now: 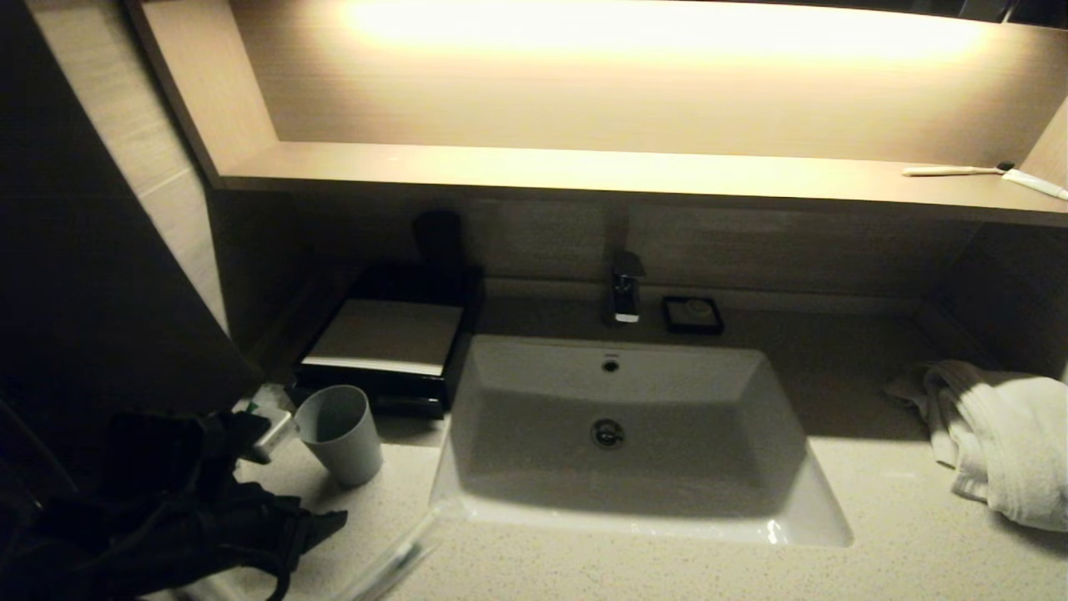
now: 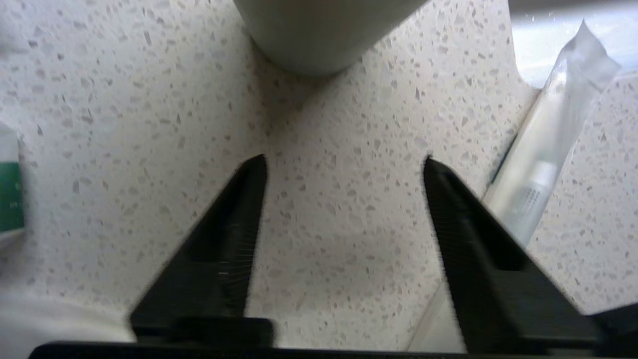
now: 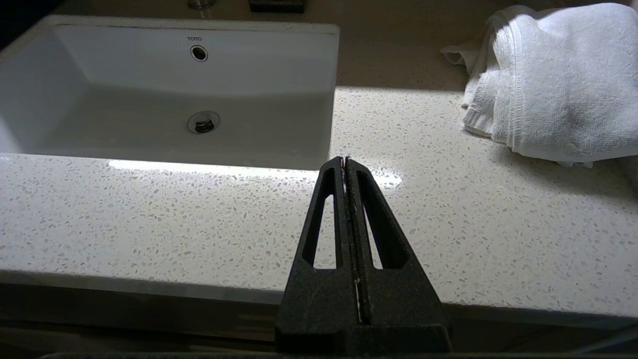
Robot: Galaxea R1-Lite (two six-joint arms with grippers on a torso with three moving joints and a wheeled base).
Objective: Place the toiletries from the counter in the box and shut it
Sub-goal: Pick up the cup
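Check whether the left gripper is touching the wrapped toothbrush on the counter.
Cannot tell. In the left wrist view the open left gripper has one finger overlapping the wrapped toothbrush; no gap or contact shows.

A pale beige speckled stone counter (image 1: 876, 517) surrounds a white rectangular sink basin (image 1: 617, 434) with a chrome tap (image 1: 626, 288) at its back edge. On the counter's far left corner sits a glossy black rectangular box with a pale flat top panel (image 1: 388, 338); just in front of it stands a grey round cup (image 1: 340, 434), with a small white sachet marked in green (image 1: 267, 409) beside it. A long clear-wrapped toothbrush (image 2: 543, 164) lies near the basin's front left corner. A small black square soap dish (image 1: 692, 315) rests right of the tap, and a crumpled white towel (image 1: 997, 438) lies at the far right. Above, a lit light-wood shelf (image 1: 584, 171) carries a bare pale toothbrush (image 1: 959, 170) and a white tube (image 1: 1035, 184).
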